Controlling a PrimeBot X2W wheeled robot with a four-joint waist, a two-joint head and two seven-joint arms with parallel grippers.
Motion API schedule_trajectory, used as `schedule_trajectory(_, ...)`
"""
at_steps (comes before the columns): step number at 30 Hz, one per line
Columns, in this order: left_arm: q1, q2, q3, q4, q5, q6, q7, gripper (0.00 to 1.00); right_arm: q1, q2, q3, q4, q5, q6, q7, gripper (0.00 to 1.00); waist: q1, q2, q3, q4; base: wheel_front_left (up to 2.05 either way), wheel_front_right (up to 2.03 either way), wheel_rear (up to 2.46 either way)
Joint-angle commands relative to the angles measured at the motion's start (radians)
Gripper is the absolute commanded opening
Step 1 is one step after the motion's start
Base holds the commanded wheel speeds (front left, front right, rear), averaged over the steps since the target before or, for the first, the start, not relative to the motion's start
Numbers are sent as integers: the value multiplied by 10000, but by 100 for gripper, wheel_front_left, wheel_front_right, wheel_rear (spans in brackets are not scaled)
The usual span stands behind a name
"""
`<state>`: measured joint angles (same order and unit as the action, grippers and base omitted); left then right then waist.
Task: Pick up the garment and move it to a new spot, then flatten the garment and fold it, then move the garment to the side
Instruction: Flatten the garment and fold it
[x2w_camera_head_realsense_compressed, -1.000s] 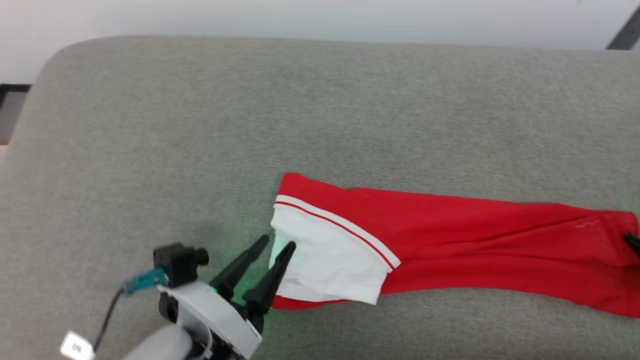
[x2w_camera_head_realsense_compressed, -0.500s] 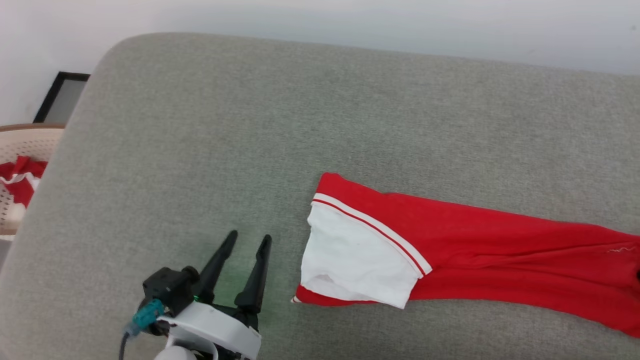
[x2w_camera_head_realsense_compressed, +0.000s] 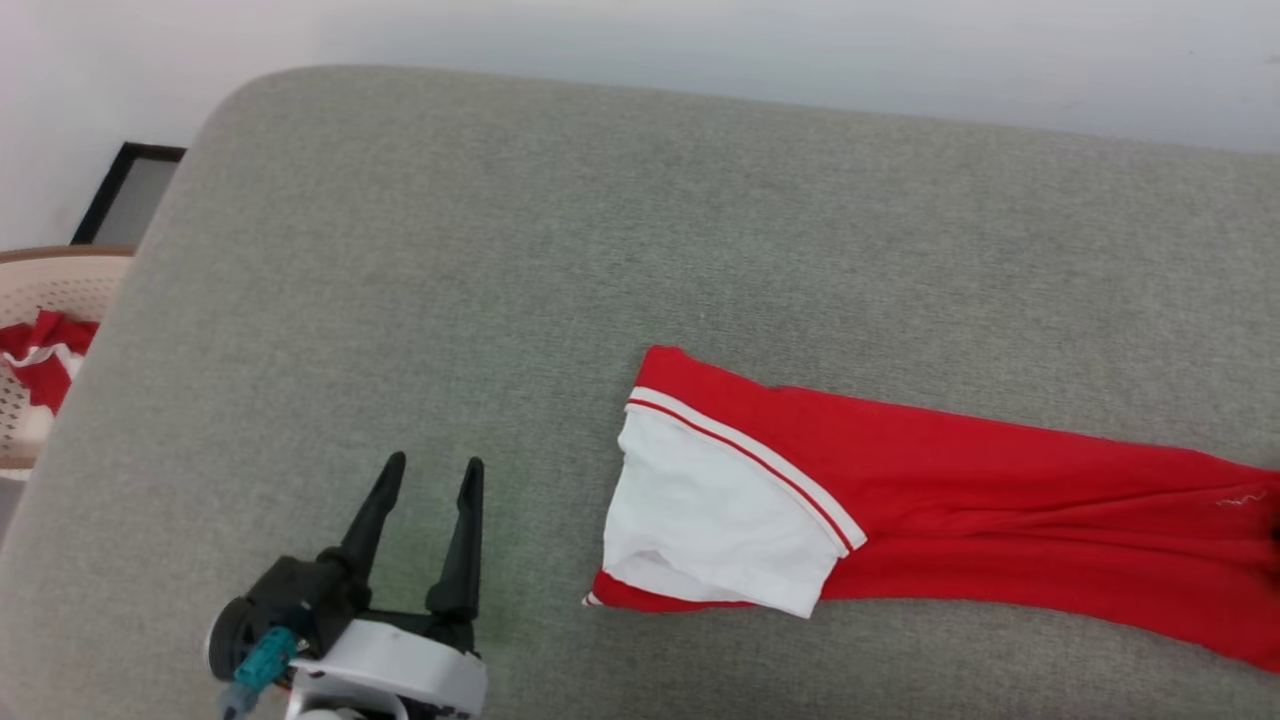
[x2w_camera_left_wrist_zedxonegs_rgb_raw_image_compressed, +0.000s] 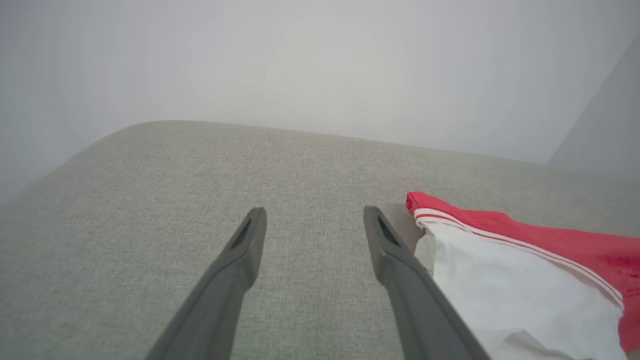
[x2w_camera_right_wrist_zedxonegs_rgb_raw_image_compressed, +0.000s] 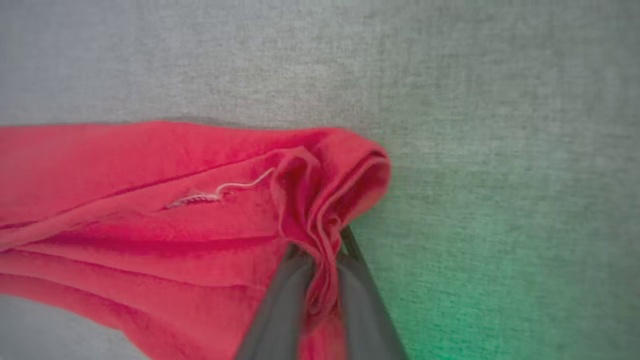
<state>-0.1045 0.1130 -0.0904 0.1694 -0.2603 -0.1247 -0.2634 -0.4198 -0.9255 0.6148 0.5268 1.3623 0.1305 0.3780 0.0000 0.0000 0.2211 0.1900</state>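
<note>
The garment (x2w_camera_head_realsense_compressed: 950, 480), a bright red sports jersey with a white panel and red-white striped trim, lies as a long folded strip across the right half of the grey woven cushion (x2w_camera_head_realsense_compressed: 400, 250). We judge it light, limp and quick to sag, so it is best taken at both ends, on bunched hems. Right gripper (x2w_camera_right_wrist_zedxonegs_rgb_raw_image_compressed: 320, 250): jaws nearly closed, pinching a gathered red fold at its right end. Left gripper (x2w_camera_head_realsense_compressed: 430, 470): jaws wide open and empty, near the white end but apart from it.

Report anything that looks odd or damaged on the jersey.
A loose white thread lies squiggled on the red jersey near its right end, beside the bunched fold pinched in the right end effector; it looks frayed.
</note>
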Motion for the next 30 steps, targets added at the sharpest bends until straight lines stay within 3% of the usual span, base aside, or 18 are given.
schedule_trajectory(1, 110, -5, 106, -81, 170, -62, -9, 100, 8, 250, 5, 39, -58, -2, -48, 0, 0, 0, 27, -159, 0, 0, 0)
schedule_trajectory(8, 262, 58, 338, -379, 552, -61, -10, 100, -473, -287, -809, 531, -275, -8, -696, 0, 0, 0, 186, -759, 0, 0, 0)
schedule_trajectory(14, 244, 136, 375, -413, 569, -63, -8, 100, -858, -1102, -1427, 1936, -690, -6, -1281, 0, 0, 0, 394, -1119, 0, 0, 0)
schedule_trajectory(18, 166, 217, 277, -368, 540, -59, -10, 100, -1079, -1303, -1561, 2409, -955, -6, -1538, 0, 0, 0, 386, -1197, 0, 0, 0)
schedule_trajectory(24, 289, 192, 256, -323, 489, -58, -10, 100, -788, -1307, -1166, 1094, -1050, -6, -1329, 0, 0, 0, 131, -1232, 0, 0, 0)
schedule_trajectory(30, 396, 77, 189, -303, 379, -59, -10, 100, -373, -1381, -687, -1625, -1174, -5, -1048, 0, 0, 0, -51, -1102, 0, 0, 0)
